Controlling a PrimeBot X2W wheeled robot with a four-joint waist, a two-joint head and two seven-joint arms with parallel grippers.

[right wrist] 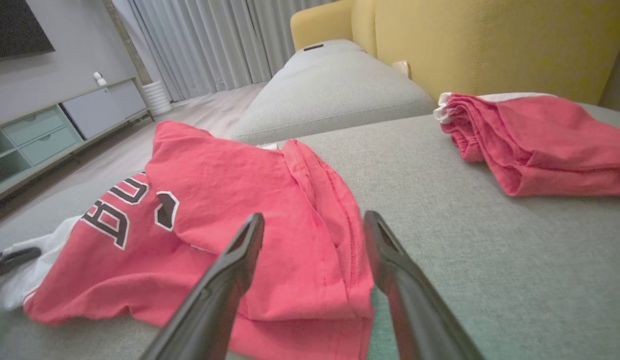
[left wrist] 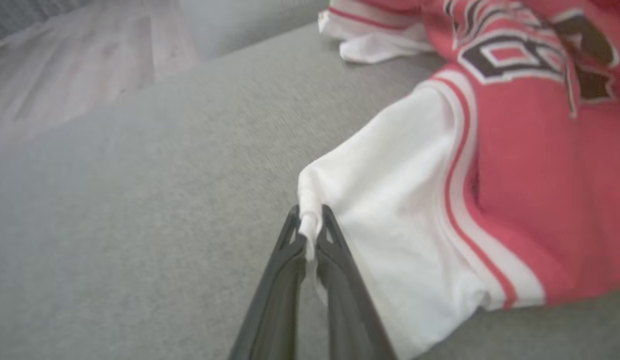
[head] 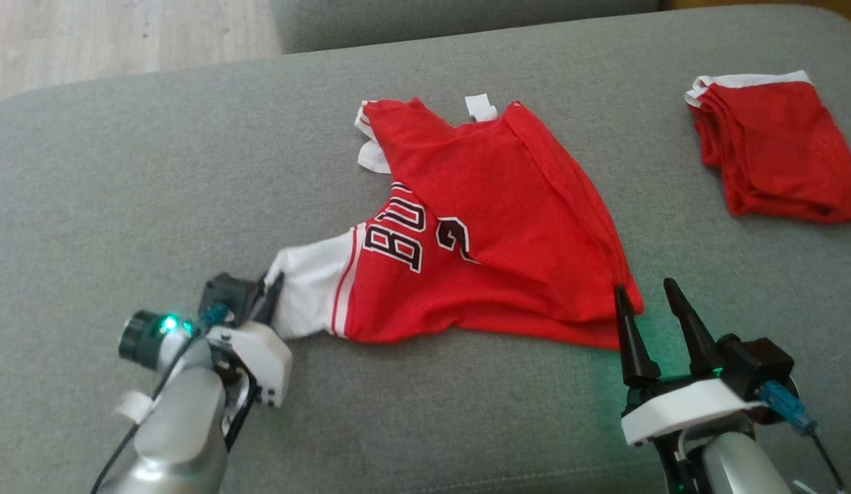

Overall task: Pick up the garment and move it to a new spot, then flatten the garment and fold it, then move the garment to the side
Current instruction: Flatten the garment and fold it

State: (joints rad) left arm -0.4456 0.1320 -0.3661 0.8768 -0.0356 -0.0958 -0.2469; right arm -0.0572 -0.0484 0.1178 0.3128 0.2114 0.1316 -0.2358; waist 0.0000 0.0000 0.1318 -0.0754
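The garment (head: 494, 226) is a red jersey with white sleeves and black lettering, lying crumpled and partly folded over on a grey cushion (head: 123, 192). My left gripper (head: 269, 293) is shut on the tip of the white sleeve at the garment's near left; the left wrist view shows the white cloth (left wrist: 389, 210) pinched between the fingertips (left wrist: 295, 235) of the left gripper (left wrist: 309, 225). My right gripper (head: 648, 296) stands open at the garment's near right corner, its two fingers just above the red hem (right wrist: 310, 300); nothing is between the fingers of the right gripper (right wrist: 313, 225).
A second red garment (head: 775, 154), folded, lies at the far right of the cushion. A yellow sofa back (right wrist: 489, 45) rises behind it. Another grey cushion (right wrist: 329, 85) and wooden floor (head: 89, 41) lie beyond the far edge.
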